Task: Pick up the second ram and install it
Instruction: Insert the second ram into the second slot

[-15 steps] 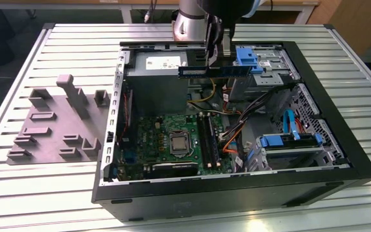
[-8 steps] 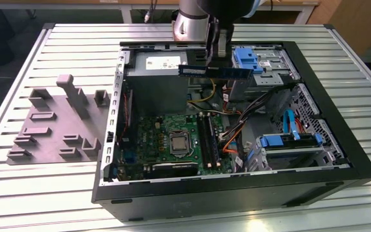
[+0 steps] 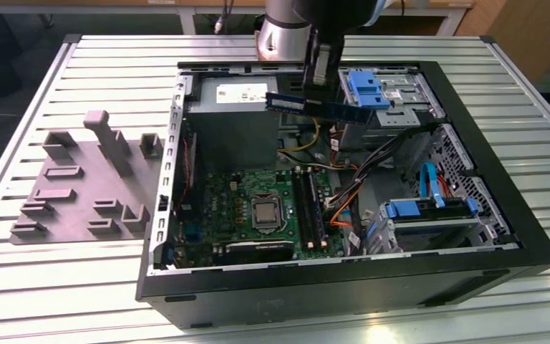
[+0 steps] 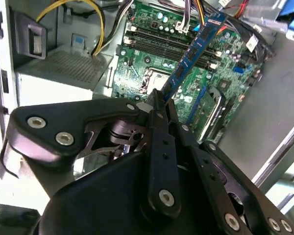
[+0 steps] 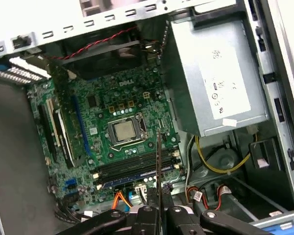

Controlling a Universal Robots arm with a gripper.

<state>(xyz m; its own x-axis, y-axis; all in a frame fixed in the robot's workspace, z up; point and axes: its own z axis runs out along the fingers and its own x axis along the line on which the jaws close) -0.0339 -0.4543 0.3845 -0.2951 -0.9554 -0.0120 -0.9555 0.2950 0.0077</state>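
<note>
The second ram (image 3: 315,107) is pinched btwn my fingers (image 4: 159,100), which are closed tight on the middle of the stick; the rest juts out free, w/ its row of black chips showing. In the exterior view it hangs roughly level in the air, above the open PC case (image 3: 485,143), just in front of the grey power supply (image 3: 232,107) and beside the blue drive bracket (image 3: 366,87), well apart from the board below. In the first wrist view I see it edge-on, a thin dark line (image 5: 158,161) rising from my fingers. Under me lies the green motherboard (image 5: 132,105) w/ the CPU socket (image 5: 125,131) and the long black memory slots (image 5: 137,169); I can't tell if any slot already has a stick in it. Orange and yellow cables (image 3: 342,208) run next to the slots. The case sits on a slatted metal tabletop (image 3: 84,287), w/ a grey fixture block (image 3: 89,186) toward the exterior view's left.
</note>
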